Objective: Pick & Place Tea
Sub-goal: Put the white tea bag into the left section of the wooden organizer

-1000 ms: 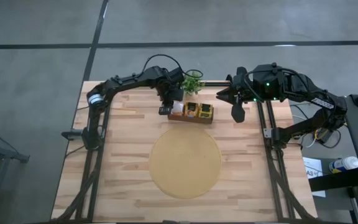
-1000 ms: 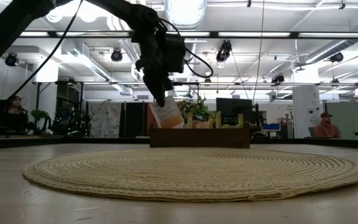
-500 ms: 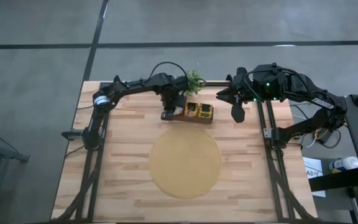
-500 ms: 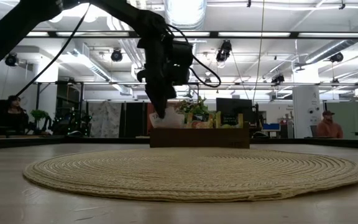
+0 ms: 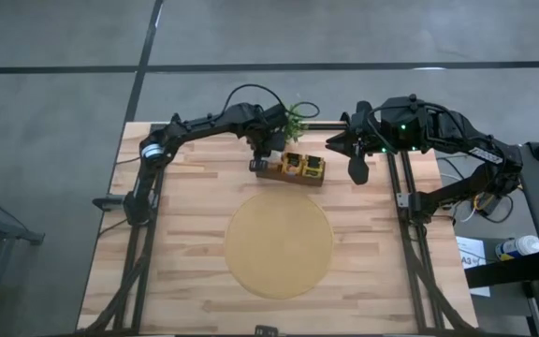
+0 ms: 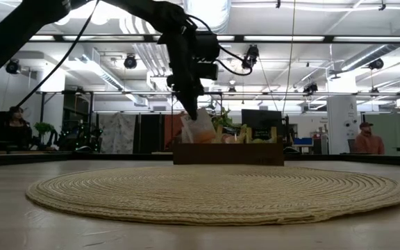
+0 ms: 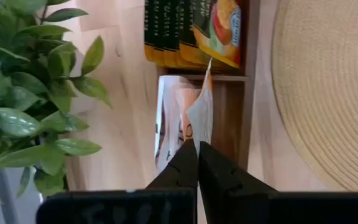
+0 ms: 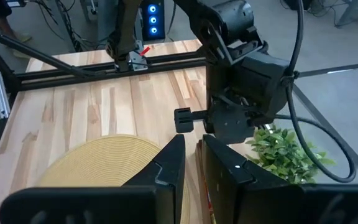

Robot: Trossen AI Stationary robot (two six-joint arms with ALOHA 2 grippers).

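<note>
My left gripper (image 5: 259, 161) has drifted right since a second ago, its fingers (image 7: 188, 163) clenched on a white and orange tea packet (image 7: 199, 112) over the left end of the wooden box (image 5: 291, 177); the box has slid slightly right on the counter (image 5: 185, 271); yellow packets (image 5: 301, 166) stand inside; my right gripper (image 5: 356, 168) waits beside it unmoved, fingers nearly together, grasping nothing I can see.
</note>
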